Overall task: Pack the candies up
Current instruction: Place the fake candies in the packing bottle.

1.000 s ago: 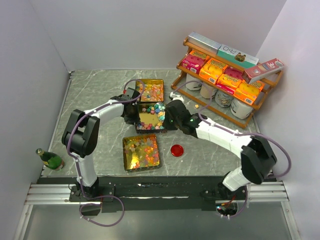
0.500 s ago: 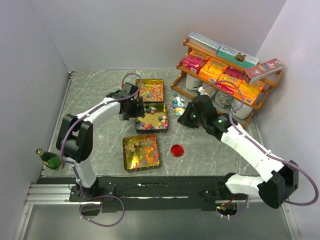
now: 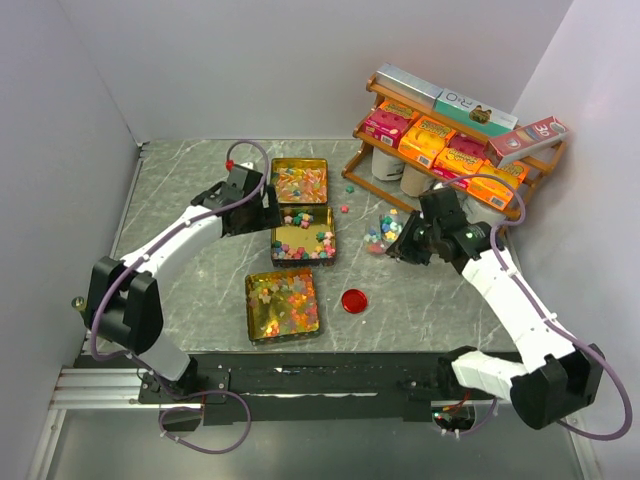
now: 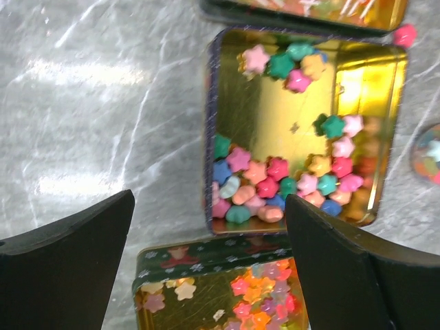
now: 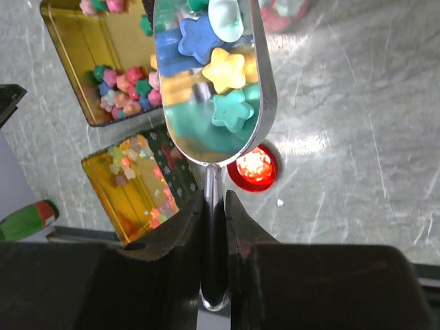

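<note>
Grey marble tabletop (image 3: 190, 200) carries your square gold tin (image 4: 275, 117) of star-shaped candies (image 4: 268, 185). Your left gripper (image 4: 210, 206) hovers above it, jaws spread wide. Your right gripper (image 5: 214, 206) clenches a silver metal scoop (image 5: 199, 137) holding more candies.

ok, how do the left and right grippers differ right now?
Left gripper stands wide open and empty; right gripper is shut on the scoop handle. Left gripper hangs at the left side of the middle tin; right gripper is off to that tin's right, near the shelf, carrying star candies. Both are black.
</note>
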Motion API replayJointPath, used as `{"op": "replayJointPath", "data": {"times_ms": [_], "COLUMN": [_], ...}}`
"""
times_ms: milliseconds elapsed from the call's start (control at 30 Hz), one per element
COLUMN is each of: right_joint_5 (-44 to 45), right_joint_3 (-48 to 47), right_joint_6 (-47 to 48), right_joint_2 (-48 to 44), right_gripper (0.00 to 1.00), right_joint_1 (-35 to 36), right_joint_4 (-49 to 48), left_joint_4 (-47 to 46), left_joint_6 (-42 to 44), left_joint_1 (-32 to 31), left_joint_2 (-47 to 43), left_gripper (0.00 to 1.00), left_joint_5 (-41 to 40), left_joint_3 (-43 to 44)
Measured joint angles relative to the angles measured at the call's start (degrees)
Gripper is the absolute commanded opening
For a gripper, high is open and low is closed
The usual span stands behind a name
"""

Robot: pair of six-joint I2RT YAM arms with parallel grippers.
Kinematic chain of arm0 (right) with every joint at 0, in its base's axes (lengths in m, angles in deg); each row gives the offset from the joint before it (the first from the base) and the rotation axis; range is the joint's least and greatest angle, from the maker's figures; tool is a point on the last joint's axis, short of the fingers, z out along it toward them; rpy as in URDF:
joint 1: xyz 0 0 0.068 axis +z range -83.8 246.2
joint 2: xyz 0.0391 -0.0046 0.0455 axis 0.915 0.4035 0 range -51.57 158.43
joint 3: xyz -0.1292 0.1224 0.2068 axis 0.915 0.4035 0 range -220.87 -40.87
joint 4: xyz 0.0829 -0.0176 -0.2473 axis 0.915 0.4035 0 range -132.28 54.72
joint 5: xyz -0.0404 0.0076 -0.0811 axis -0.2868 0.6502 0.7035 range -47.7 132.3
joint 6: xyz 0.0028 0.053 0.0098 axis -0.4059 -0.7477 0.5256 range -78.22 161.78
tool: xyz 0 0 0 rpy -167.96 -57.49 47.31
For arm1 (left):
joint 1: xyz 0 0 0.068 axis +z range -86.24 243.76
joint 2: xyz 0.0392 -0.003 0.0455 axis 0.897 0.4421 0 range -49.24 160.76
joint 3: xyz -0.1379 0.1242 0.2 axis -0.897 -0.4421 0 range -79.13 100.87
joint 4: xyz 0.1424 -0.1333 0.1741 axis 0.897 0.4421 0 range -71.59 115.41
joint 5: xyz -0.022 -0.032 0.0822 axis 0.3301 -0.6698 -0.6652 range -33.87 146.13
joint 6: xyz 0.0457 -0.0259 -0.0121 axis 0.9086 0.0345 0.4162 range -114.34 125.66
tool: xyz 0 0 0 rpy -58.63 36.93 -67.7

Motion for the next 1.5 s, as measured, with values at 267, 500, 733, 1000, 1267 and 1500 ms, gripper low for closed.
{"op": "replayJointPath", "data": {"times_ms": [267, 500, 733, 1000, 1267, 1500], "right_joint_5": [-6.5, -11.1, -14.9, -19.8, -24.4, -28.5], "right_joint_3": [-1.7, -1.7, -1.7, 0.3, 1.0, 3.3], "right_joint_6": [0.9, 0.1, -2.1, -5.3, -6.8, -11.0], "right_joint_2": [3.7, 4.3, 5.5, 5.9, 7.4, 7.3], "right_gripper": [0.0, 0.0, 0.0, 0.0, 0.0, 0.0], "right_joint_1": [-3.1, -5.7, -6.9, -10.2, -12.9, -14.4], "right_joint_4": [0.8, 0.3, -0.5, -3.7, -6.3, -9.5], "left_joint_4": [-0.5, -2.0, -3.0, -7.2, -7.5, -7.9], "left_joint_6": [-0.2, -0.1, 1.4, 2.7, 2.9, 2.7], "left_joint_1": [0.0, 0.0, -2.3, -10.0, -14.0, -18.7], "left_joint_2": [-0.5, -0.5, -0.5, 4.9, 15.3, 19.7], "left_gripper": [0.96, 0.97, 0.96, 0.96, 0.97, 0.96], "left_joint_5": [-1.3, -1.1, -0.1, -0.1, -0.2, -1.6], "left_joint_3": [-2.9, -2.9, -0.2, 13.6, 23.1, 27.1]}}
